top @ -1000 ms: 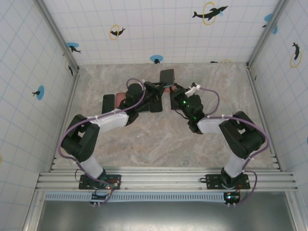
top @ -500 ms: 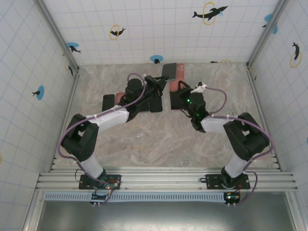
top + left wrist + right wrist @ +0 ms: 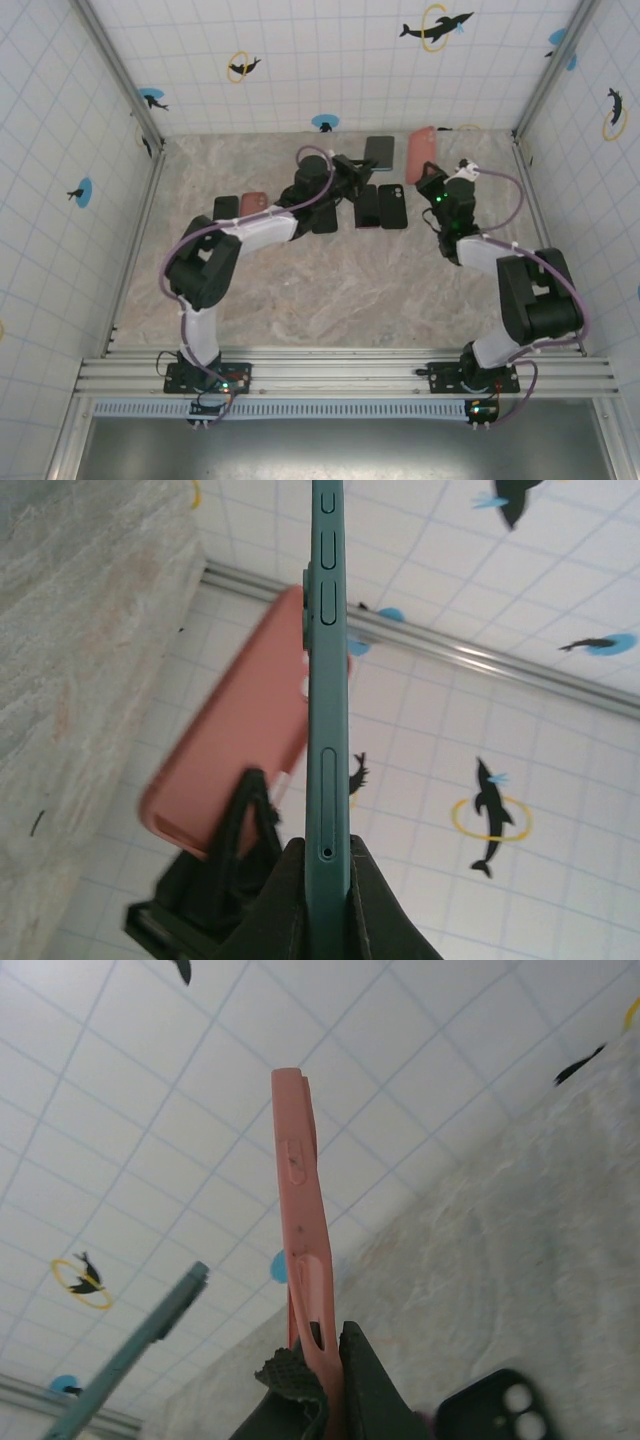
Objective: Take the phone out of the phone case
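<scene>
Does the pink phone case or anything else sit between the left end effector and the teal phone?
Nothing visible does. The left end effector grips the slim teal phone directly by its bare edges; the pink phone case is apart from it, gripped by the right end effector.

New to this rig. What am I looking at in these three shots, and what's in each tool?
Two small robot arms are bolted at the near edge of a marbled table inside tiled walls. The wide picture comes from a fixed camera above and behind them; the other two come from a camera on each wrist, looking along its own fingers. The left tool is shut on a slim teal phone, seen edge-on. The right tool is shut on a pink rubbery phone case. The two are held apart, so the phone is out of the case. Several dark phones or cases lie flat on the table.
</scene>
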